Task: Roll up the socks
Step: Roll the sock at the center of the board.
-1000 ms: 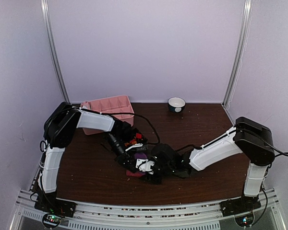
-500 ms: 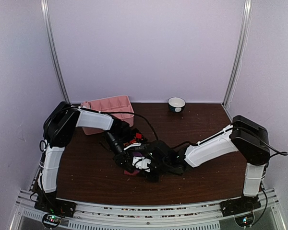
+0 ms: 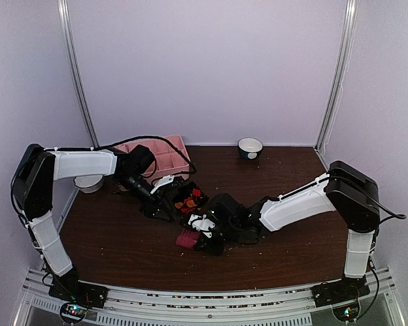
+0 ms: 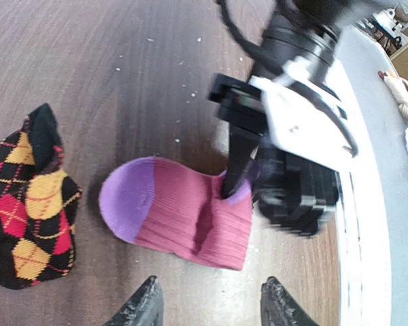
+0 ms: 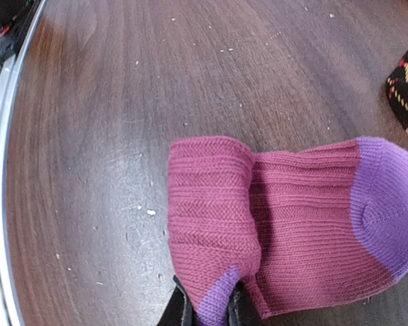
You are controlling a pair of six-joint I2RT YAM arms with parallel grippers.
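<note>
The right tool (image 5: 207, 307) pinches the folded cuff of the pink sock (image 5: 292, 217), which lies near the bench (image 5: 109, 102)'s front edge. The left tool (image 4: 211, 305) hangs open nearby. Roll tightly toward the toe, keeping layers aligned.

I see the magenta sock (image 5: 299, 204) ribbed, purple at the toe; the black sock (image 4: 27, 204) wears orange, red and yellow argyle (thin-lined diamonds); the bowl (image 3: 250, 145) looks whitish, I think.
</note>
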